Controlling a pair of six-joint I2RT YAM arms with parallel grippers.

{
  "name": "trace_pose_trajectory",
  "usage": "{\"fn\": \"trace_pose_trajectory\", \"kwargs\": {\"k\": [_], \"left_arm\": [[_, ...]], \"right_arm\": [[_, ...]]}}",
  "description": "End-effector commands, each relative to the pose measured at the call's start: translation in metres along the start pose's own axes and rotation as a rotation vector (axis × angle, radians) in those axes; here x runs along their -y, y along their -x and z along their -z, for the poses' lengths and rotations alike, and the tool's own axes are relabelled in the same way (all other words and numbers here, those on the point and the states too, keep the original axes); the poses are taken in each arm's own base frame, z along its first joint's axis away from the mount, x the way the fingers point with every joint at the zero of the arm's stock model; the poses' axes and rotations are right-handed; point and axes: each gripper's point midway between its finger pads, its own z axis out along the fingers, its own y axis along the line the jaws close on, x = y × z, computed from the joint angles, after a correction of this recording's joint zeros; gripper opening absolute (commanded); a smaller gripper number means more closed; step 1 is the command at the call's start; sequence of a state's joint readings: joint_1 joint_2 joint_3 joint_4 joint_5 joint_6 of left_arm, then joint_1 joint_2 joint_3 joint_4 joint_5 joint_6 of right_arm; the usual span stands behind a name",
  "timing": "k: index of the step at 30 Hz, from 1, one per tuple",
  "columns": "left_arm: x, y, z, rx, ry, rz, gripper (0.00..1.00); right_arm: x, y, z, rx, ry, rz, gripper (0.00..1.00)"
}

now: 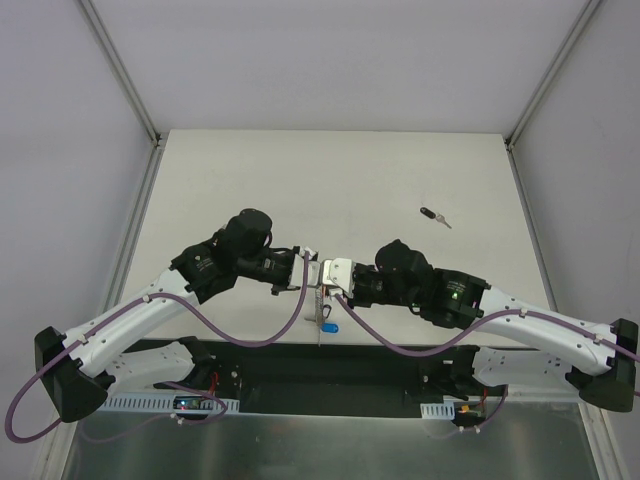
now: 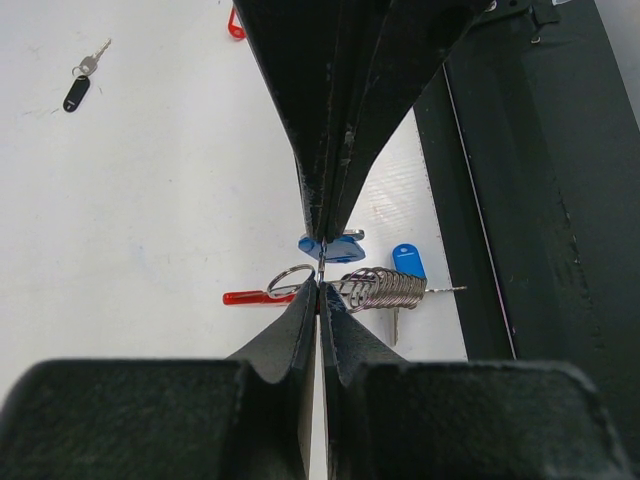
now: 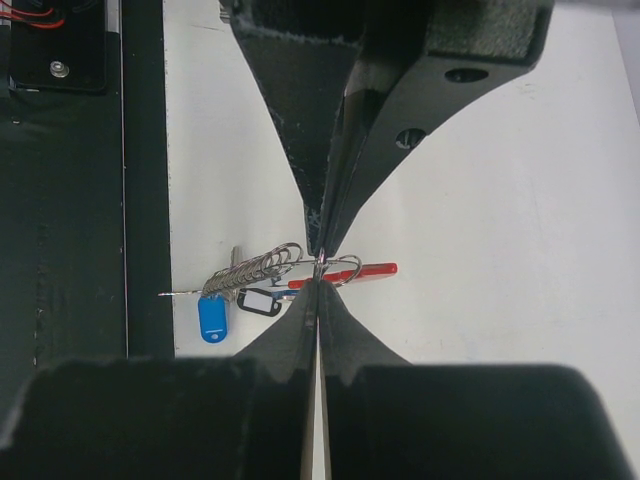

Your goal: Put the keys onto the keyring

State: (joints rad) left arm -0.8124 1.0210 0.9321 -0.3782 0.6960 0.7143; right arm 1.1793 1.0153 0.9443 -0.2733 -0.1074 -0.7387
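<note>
Both arms meet tip to tip just in front of the bases, by the table's near edge. Left gripper: jaws fully closed, no gap showing, tips pinched on the keyring at its silver ring. Right gripper: also fully closed, tips coming in from the opposite side and clamped at the same spot on the ring, so the two sets of tips nearly touch. Keyring sits between them: red band sticks out toward the table's far side, chain bunched in a coil toward the near edge. Can't tell whether the chain hangs free or lies on the table. Blue key is right next to the chain coil on the base side, shaft pointing off toward the left arm. Whether it's actually threaded on the chain is not clear. A second small tag, dark-rimmed, sits between the blue key and the tips, and its link to the chain isn't readable either. Black key lies alone on the table, well apart from the grippers, far right in the top view. A red bit shows at the top edge of the left wrist view, mostly hidden behind the right gripper.
</note>
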Motion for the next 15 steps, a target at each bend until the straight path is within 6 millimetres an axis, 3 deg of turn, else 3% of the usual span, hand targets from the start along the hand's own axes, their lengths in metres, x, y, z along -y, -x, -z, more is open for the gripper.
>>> {"fn": "trace_pose_trajectory", "kwargs": {"k": [1,15], "left_arm": [[-0.0038,0.0102,-0.0016,0.040,0.015,-0.042,0.00],[-0.0038,0.0134,-0.0005,0.055,0.021,-0.047,0.00]], "right_arm": [[0.0108,0.0236,0.0052,0.062,-0.042,-0.015,0.01],[0.0114,0.0194,-0.0048,0.040,-0.043,-0.033,0.01]]}}
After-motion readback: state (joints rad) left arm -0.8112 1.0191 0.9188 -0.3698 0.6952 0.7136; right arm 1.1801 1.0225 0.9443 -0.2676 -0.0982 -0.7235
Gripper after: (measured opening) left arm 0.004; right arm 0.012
